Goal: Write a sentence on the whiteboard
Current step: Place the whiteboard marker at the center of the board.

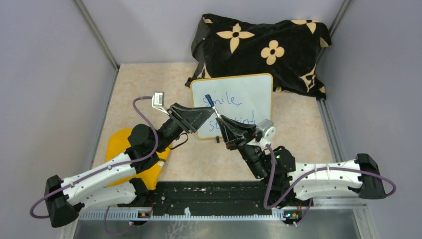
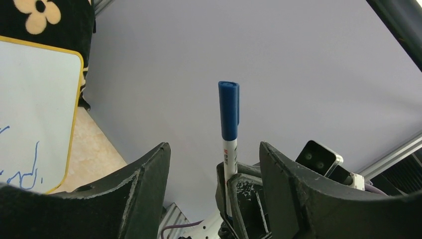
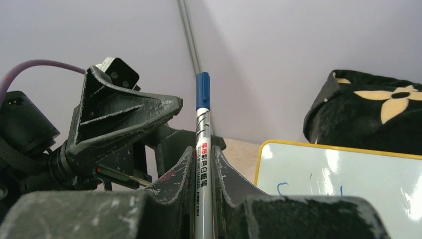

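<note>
Blue at its capped end and white along its barrel, the marker (image 3: 201,149) stood pinched between the right jaws. They were pressed in on the barrel from both sides, and the cap rose well clear above them. The left jaws were spread wide. Their black fingers (image 2: 144,189) stood one on either side of the marker and touched neither it nor the right jaws between them.

From above, both pairs of jaws met in front of the whiteboard (image 1: 249,94), high over its left half, and the marker's cap lay across the board's face near the first written line. The left arm (image 1: 109,172) reached in from the near left of the whiteboard and the right arm (image 1: 318,177) from the near right.

The whiteboard itself stood tilted back on the beige speckled table (image 1: 298,129) — a white face in a thin yellow-orange rim, with rounded corners. Blue handwriting (image 1: 224,99) ran across it in two lines. The upper line looked like "smile," while the lower line was partly hidden behind the right jaws. Directly behind the whiteboard and touching its top edge lay the black cloth (image 1: 263,50) with cream flowers, bunched against the grey back wall. Well to the near left of the whiteboard, a flat yellow shape (image 1: 117,142) lay on the table, partly under the left arm.
</note>
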Controlling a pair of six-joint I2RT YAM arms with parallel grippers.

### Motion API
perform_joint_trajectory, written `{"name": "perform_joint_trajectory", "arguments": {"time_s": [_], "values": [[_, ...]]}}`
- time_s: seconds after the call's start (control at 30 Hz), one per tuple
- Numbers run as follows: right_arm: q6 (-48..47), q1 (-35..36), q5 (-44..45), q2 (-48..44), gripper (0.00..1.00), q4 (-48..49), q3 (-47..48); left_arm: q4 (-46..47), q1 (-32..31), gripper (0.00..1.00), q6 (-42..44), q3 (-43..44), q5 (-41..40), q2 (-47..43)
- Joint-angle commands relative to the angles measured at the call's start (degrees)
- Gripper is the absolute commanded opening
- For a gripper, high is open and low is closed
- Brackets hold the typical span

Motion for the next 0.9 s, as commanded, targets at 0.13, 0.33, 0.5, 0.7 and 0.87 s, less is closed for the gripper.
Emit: {"name": "perform_joint_trajectory", "arguments": {"time_s": [0.13, 0.33, 0.5, 0.7, 0.87], "values": [[2.7, -0.6, -2.2, -1.9, 0.00, -2.4, 2.1, 0.0, 0.0, 0.66, 4.0, 2.2, 3.2, 0.7], [2.8, -0.6, -2.4, -1.9, 0.00, -3.1, 2.3, 0.5, 0.0, 0.49, 4.3, 3.6, 7.9, 3.3], [3.3, -0.6, -2.6, -2.1, 0.00, -4.1, 2.1, 0.4, 0.1, 0.26, 5.1, 3.3, 6.2, 2.5], [5.1, -0.6, -2.3, -3.2, 0.00, -8.7, 2.5, -2.6, 0.3, 0.00, 6.3, 3.8, 3.0, 1.9], [8.8, -0.6, -1.1, -5.6, 0.39, -22.1, 5.4, -15.3, 1.0, 0.00, 12.2, 6.2, -3.9, -1.1]]}}
